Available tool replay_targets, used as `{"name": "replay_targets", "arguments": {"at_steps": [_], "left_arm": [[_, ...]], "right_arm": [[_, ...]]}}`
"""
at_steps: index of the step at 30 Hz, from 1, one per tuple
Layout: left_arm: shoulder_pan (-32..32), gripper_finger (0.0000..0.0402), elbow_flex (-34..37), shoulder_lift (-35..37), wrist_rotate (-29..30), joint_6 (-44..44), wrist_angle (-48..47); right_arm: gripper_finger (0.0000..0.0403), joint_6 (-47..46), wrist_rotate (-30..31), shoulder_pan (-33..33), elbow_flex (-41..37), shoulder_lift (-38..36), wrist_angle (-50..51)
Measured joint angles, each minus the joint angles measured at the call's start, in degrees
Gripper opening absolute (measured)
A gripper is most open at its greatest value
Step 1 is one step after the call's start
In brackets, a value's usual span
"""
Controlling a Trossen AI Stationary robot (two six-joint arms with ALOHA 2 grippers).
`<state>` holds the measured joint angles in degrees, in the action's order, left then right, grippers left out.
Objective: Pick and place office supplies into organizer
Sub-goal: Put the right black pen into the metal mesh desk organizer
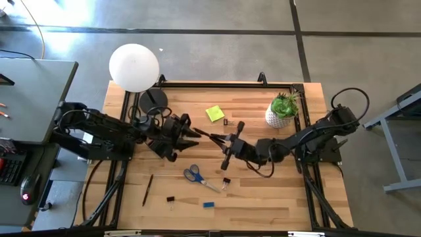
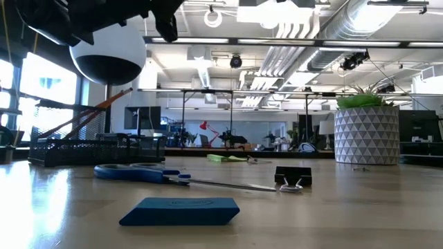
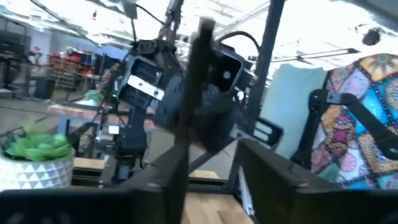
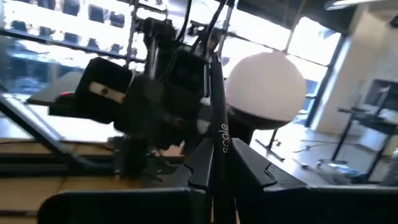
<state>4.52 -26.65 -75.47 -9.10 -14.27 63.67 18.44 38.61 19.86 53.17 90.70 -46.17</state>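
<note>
left gripper mid-table, fingers apart, facing the pen | right gripper clamped on dark pen between both arms | organizer under left arm | scissors, blue eraser, binder clip loose up front

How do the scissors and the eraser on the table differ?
The scissors are long, with blue handles and metal blades; the eraser is a short, all-blue block. The scissors lie nearer the table's middle, the eraser nearer its edge. Both lie flat, with no pincer on them.
</note>
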Motion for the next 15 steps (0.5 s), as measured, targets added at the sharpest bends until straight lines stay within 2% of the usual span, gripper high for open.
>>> {"name": "replay_targets", "arguments": {"at_steps": [5, 8, 11, 15], "left_arm": [[-1.23, 0.0231, 0.00, -0.30, 3.36, 2.74, 1.62], [-1.33, 0.0262, 0.00, -0.30, 3.42, 2.66, 2.72], [-1.78, 0.0277, 0.00, -0.30, 3.99, 2.37, 2.77], [-4.11, 0.0277, 0.00, -1.00, 4.67, 4.14, 3.12]], "right_arm": [[0.0021, -1.93, -1.04, 0.83, 0.00, 0.02, 1.61], [0.0022, -2.98, -1.01, 1.66, 0.00, 0.00, 1.31], [0.0024, -3.42, 0.13, 2.07, 0.00, 0.00, 1.33], [0.0023, -4.77, 1.30, 2.02, 0.00, 0.00, 2.13]]}}
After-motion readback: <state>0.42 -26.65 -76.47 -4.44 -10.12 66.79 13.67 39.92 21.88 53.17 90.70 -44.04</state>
